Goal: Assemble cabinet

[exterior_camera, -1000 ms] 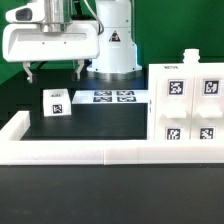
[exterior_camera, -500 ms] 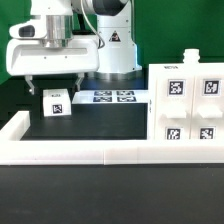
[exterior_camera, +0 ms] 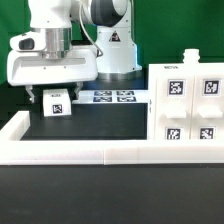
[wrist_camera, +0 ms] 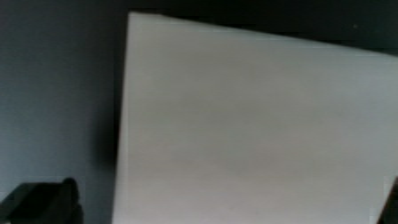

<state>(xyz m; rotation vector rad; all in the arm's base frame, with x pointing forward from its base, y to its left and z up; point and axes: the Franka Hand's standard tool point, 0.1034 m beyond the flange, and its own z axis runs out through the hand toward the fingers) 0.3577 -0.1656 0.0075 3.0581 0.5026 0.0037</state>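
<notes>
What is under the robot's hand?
A small white tagged block sits under the open gripper, between its fingers. The gripper does not hide the block's top edge.

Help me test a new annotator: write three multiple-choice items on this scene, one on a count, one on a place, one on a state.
1. How many square marker tags show on the front of the large white box? A) two B) four C) six
2. Where does the small tagged block stand? A) on the black mat, at the exterior view's left of the marker board B) on top of the large white box C) on the marker board
3. How is the pincer? A) shut on the block B) out of view C) open, a finger at each side of the block
Answers: 1 B, two rows of two tags; 2 A, it sits on the mat beside the board; 3 C, both fingers stand apart from the block's sides.
</notes>
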